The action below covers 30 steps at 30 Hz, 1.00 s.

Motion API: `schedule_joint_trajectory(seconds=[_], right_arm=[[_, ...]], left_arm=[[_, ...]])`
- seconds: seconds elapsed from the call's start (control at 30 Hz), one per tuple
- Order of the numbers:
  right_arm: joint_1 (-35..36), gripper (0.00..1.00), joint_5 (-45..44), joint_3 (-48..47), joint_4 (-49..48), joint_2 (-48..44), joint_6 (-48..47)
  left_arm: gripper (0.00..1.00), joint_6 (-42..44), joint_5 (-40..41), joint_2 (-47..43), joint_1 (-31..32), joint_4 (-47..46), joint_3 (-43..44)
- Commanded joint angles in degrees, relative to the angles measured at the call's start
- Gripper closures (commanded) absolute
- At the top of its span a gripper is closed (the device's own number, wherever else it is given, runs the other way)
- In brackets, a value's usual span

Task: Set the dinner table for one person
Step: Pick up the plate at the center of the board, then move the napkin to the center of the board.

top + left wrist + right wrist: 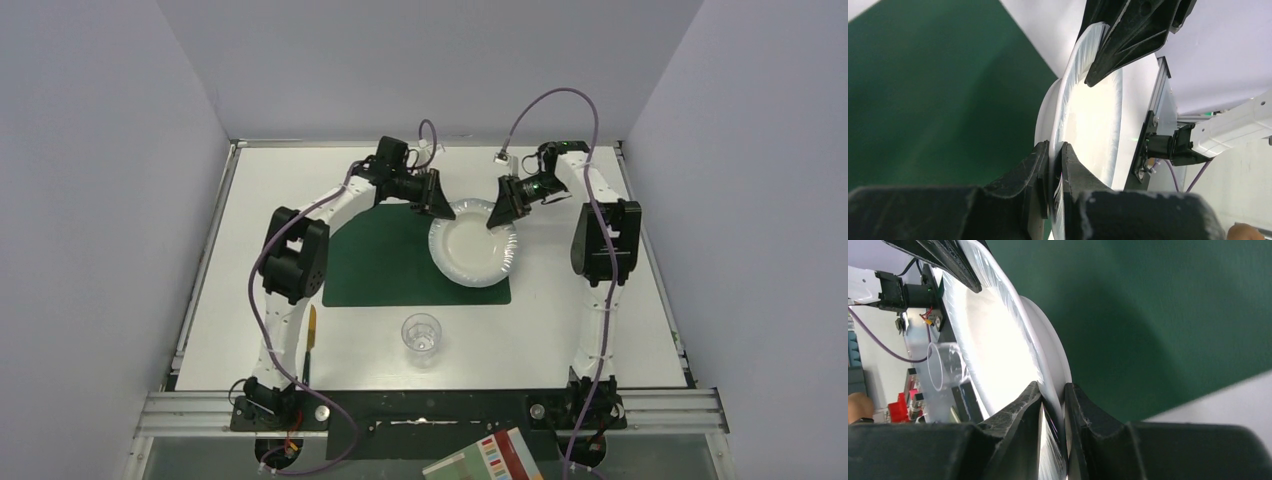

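With my left gripper (437, 206) and right gripper (497, 216) each pinching the far rim of the plate (474, 258), which overlaps the right edge of the placemat (385, 262) on the dinner table (590, 335), I'd shift the 2 arms in step, keeping it level.

A colourful booklet (487, 458) is cut off at the top view's bottom edge. The utensil (311, 335) at lower left is too small to identify. Right wrist's lower-left clutter (903, 407) is blurred.
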<state>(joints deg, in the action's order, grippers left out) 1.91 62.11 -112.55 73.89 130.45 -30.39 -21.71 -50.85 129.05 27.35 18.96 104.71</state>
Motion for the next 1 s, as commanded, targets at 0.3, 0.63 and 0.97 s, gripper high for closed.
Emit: schedule_joint_trajectory(seconds=[0.3,0.63,0.97], right_arm=[[7.0,1.0,-0.1,-17.8,-0.9,9.3,10.9],[12.1,1.0,-0.7,-20.6,-1.2,12.8,12.0],[13.9,1.0,-1.4,-20.1,-0.5,12.6,11.2]], left_arm=[[1.0,10.3,2.1,-7.6,-15.3,5.9,-12.4],[1.0,14.6,4.7,-11.0,-20.3,6.1,-19.8],[1.0,17.2,5.5,-13.0,-22.2,6.8,-23.8]])
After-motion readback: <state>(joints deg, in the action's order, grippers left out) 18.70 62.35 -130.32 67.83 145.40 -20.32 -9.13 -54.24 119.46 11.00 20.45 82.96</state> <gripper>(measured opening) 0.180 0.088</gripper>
